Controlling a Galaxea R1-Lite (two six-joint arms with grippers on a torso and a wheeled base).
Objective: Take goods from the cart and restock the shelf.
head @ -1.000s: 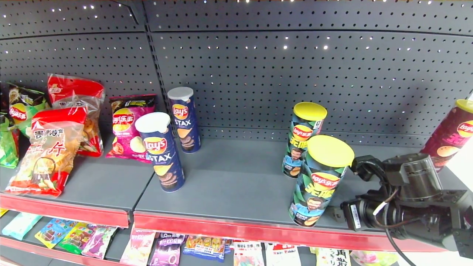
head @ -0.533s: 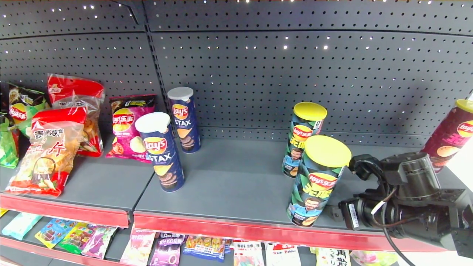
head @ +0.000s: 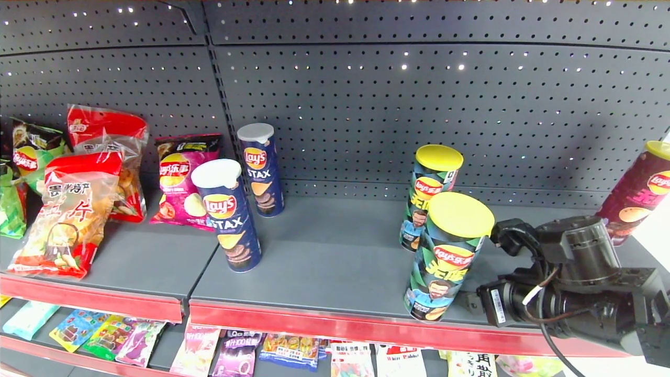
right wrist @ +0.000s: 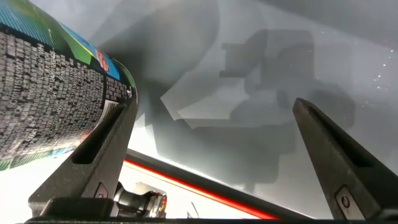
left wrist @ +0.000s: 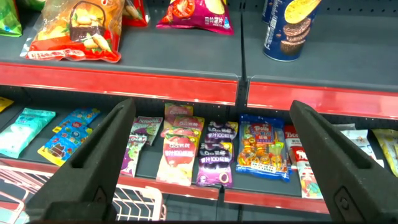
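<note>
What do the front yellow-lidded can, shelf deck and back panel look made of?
Front can: likely a cardboard tube with a glossy printed wrap. Its lid looks like matte yellow plastic. Shelf deck: probably painted metal, smooth grey satin. Back panel: perforated sheet, likely metal, with light showing through the holes.

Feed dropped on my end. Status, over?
Right gripper open, front green can standing at shelf edge, ungripped. Left gripper open, empty. Second green can close behind.

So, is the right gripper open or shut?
Open. The right gripper has its jaws wide apart in the wrist view, bare shelf between them; the green can is beside one jaw, not clamped.
</note>
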